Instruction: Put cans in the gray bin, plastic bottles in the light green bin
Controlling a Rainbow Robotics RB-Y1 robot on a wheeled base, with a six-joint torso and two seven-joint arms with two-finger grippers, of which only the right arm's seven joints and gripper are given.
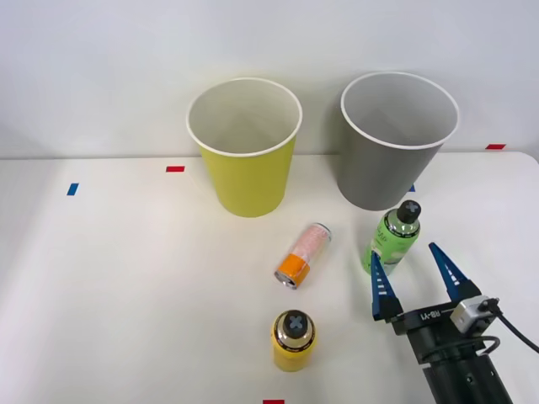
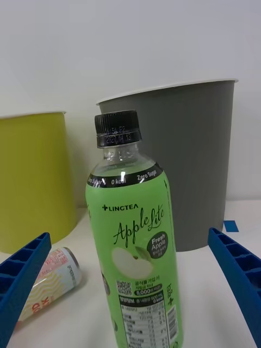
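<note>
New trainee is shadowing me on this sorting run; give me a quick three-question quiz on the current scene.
1. True or false: the orange-pink can lies on its side.
2. Which bottle stands nearest the right gripper? A) green bottle B) yellow bottle
3. Fill in: the green bottle belongs in the ____ bin.

Key:
1. True; it lies on the table.
2. A; the jaws are open, just short of it, not touching.
3. Light green bin, beside the gray bin.
</note>
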